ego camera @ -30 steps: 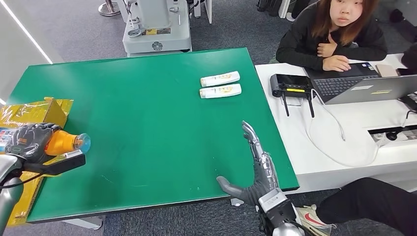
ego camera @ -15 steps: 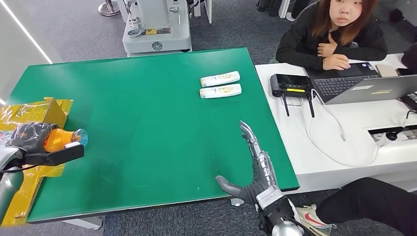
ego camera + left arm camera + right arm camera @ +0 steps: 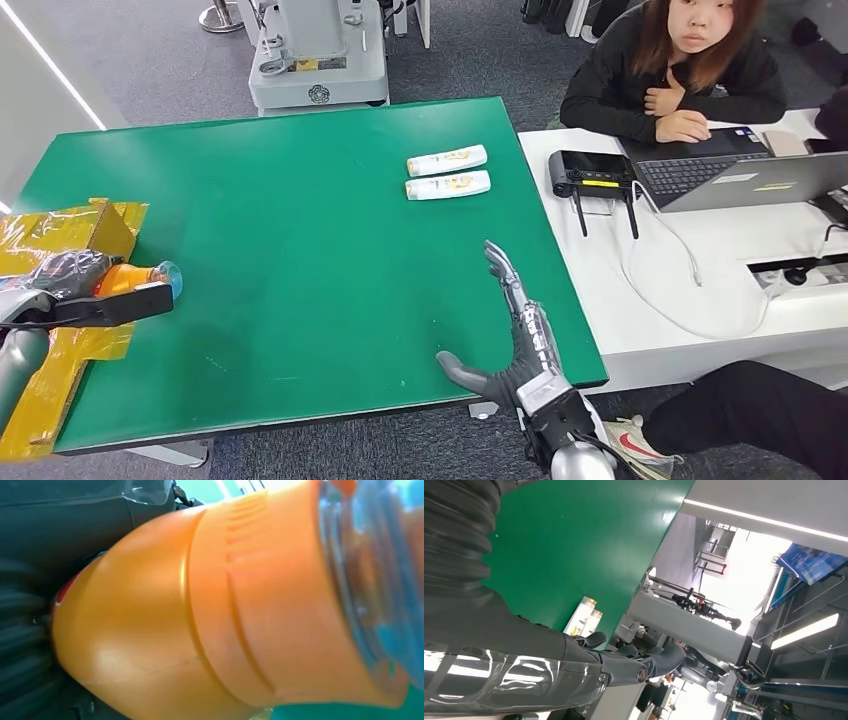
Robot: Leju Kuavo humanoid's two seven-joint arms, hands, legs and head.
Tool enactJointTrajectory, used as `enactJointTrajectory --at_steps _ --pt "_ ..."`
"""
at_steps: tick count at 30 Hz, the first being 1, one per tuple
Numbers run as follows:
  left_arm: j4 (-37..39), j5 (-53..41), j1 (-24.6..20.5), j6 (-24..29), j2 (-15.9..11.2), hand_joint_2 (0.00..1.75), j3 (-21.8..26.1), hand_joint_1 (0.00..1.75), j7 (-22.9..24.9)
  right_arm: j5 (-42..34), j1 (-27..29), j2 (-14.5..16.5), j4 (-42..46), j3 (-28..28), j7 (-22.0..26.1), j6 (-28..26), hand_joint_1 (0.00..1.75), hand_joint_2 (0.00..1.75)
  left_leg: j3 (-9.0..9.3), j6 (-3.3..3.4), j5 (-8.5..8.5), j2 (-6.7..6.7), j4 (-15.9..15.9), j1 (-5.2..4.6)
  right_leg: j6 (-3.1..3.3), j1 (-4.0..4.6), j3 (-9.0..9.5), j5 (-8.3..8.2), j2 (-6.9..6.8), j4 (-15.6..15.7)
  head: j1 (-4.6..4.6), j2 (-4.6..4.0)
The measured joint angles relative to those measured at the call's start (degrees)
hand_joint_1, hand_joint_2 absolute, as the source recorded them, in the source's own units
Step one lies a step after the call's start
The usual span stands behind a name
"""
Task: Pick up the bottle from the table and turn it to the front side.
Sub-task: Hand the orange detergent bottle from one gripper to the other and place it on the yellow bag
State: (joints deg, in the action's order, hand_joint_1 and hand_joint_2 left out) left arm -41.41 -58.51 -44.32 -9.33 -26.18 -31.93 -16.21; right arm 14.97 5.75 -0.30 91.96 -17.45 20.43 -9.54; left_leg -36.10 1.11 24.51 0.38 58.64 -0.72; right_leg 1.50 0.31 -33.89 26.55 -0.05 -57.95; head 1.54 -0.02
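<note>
Two white tubes (image 3: pixel 447 172) at the table's back right, yellow box (image 3: pixel 60 235) — left edge

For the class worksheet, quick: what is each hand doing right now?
Left hand: holding the orange bottle.
Right hand: open, holding nothing, over the green table.

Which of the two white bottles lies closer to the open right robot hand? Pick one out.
The white bottle on the near side of the pair. The other white bottle lies beside it, farther up the green table from the right robot hand.
</note>
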Motion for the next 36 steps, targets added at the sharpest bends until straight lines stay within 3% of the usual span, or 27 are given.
enactJointTrajectory --at_steps 10,17,27,30,36 --pt "5.5 3.3 0.2 -0.6 0.5 1.75 -2.8 1.75 -0.1 0.0 -1.8 0.1 -1.9 0.0 -0.3 1.1 0.00 1.75 -0.01 0.00 0.01 -0.02 0.0 0.00 0.00 0.00 0.00 0.01 -0.01 0.0 0.01 0.00" --pt "7.4 4.7 3.1 0.8 0.4 1.75 -3.5 1.71 0.2 -0.2 -3.3 0.2 -4.2 -0.1 -0.7 1.9 0.00 1.75 -0.01 0.00 0.00 -0.03 0.0 0.00 0.00 0.01 0.01 0.01 -0.03 0.0 0.01 0.00" --pt "9.0 2.9 4.1 6.1 0.3 1.75 -3.8 1.70 1.1 -0.1 -3.7 0.2 -5.9 -0.4 -0.7 1.8 0.00 1.75 0.04 -0.01 0.00 -0.06 0.0 0.00 0.00 0.01 0.06 0.01 -0.06 0.0 0.00 0.00" --pt "9.0 1.6 5.1 10.5 0.3 1.75 -3.9 1.66 1.3 0.0 -3.7 0.2 -6.2 -0.6 -0.5 1.7 0.00 1.75 0.10 -0.01 0.00 -0.06 0.0 0.00 0.01 0.01 0.12 0.01 -0.06 0.0 0.01 0.00" --pt "9.0 -3.2 8.9 25.9 1.3 1.75 -3.9 1.69 2.5 0.0 -3.7 0.2 -6.6 -1.6 -0.1 1.1 0.00 1.75 0.20 -0.01 0.00 -0.14 0.0 0.00 0.03 0.01 0.22 0.06 -0.23 0.0 0.01 0.00"
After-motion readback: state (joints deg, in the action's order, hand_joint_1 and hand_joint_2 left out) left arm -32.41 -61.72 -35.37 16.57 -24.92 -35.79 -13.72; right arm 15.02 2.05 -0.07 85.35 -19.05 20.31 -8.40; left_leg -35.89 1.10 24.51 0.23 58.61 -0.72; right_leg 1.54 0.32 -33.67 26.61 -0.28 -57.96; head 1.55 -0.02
